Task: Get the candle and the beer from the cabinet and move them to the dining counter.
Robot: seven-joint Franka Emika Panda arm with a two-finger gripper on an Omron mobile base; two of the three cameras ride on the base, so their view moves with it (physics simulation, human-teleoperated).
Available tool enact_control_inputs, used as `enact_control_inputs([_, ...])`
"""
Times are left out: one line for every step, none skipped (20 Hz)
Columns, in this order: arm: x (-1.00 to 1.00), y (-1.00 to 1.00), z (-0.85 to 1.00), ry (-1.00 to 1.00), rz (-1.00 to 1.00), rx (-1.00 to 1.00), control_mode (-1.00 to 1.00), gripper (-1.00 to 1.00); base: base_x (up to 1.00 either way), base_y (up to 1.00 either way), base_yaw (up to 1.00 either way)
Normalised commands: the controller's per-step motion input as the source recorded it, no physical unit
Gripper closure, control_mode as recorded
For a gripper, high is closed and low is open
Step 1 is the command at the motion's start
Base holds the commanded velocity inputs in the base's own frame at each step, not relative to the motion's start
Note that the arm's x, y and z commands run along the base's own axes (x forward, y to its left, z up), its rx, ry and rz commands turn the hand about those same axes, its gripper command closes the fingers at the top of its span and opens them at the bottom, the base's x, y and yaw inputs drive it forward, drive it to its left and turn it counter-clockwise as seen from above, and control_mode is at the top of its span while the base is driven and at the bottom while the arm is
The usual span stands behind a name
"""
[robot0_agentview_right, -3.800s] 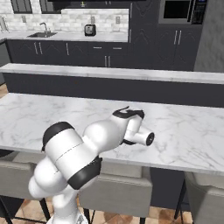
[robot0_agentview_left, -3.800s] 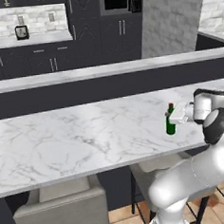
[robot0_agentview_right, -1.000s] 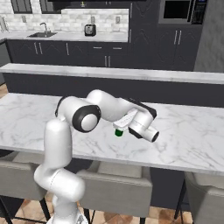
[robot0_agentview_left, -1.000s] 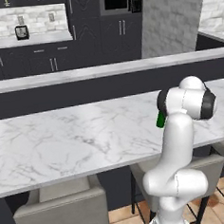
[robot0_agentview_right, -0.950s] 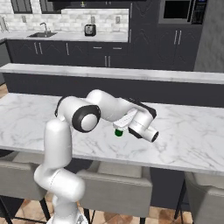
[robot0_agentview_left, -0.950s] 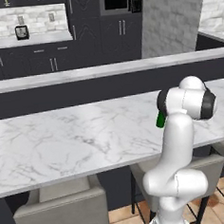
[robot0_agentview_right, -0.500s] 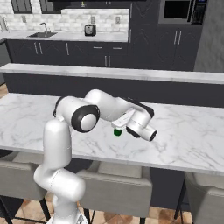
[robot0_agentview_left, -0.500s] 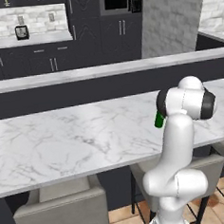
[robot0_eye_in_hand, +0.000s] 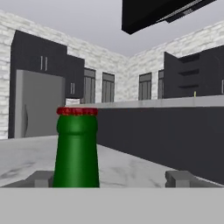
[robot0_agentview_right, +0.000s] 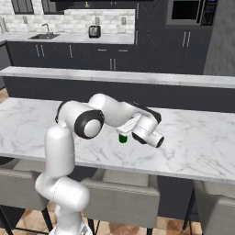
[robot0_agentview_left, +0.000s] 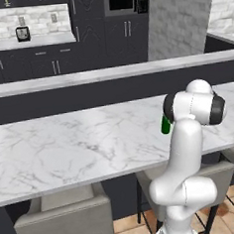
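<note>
The beer, a dark-green bottle with a red cap, stands upright on the white marble dining counter. My gripper is open around it. The bottle sits close to the left fingertip, and a wide gap separates it from the right one. From the base views the beer peeks out beside my hand, and in the left base view the beer is half hidden behind my arm. Far off, a tiny pale-yellow stick, possibly the candle, stands on a shelf of the open black cabinet.
A dark raised ledge runs along the far side of the dining counter. Beige stools are tucked under its near edge. Beyond are black lower cabinets, a worktop with a toaster and a sink.
The jaws have spread wide and let go of the beer, which stays standing on the counter. The arm has barely moved.
</note>
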Motion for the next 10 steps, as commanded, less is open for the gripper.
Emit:
enact_control_inputs([0.0,0.0,0.26,0.0,-0.02,-0.02,-1.0,-1.0,0.0,0.0,0.0])
enact_control_inputs([0.0,0.0,0.37,0.0,-0.03,-0.03,-1.0,-1.0,0.0,0.0,0.0])
enact_control_inputs([0.0,0.0,0.51,0.0,-0.05,-0.02,-1.0,-1.0,0.0,0.0,0.0])
enact_control_inputs([0.0,0.0,0.56,0.0,-0.06,-0.05,-1.0,-1.0,0.0,0.0,0.0])
enact_control_inputs([-0.03,0.0,0.61,0.0,-0.07,-0.05,-1.0,-1.0,0.0,0.0,0.0])
enact_control_inputs([-0.08,0.0,0.65,0.0,-0.08,-0.05,-1.0,-1.0,0.0,0.0,0.0])
enact_control_inputs([-0.11,0.0,0.68,0.0,-0.08,-0.05,-1.0,-1.0,0.0,0.0,0.0])
enact_control_inputs([-0.04,0.0,0.69,0.0,-0.09,-0.06,-1.0,-1.0,0.0,0.0,0.0])
enact_control_inputs([-0.05,0.0,0.74,0.0,-0.1,-0.07,-1.0,-1.0,0.0,0.0,0.0])
enact_control_inputs([-0.08,0.0,0.79,0.0,-0.1,-0.06,-1.0,-1.0,0.0,0.0,0.0])
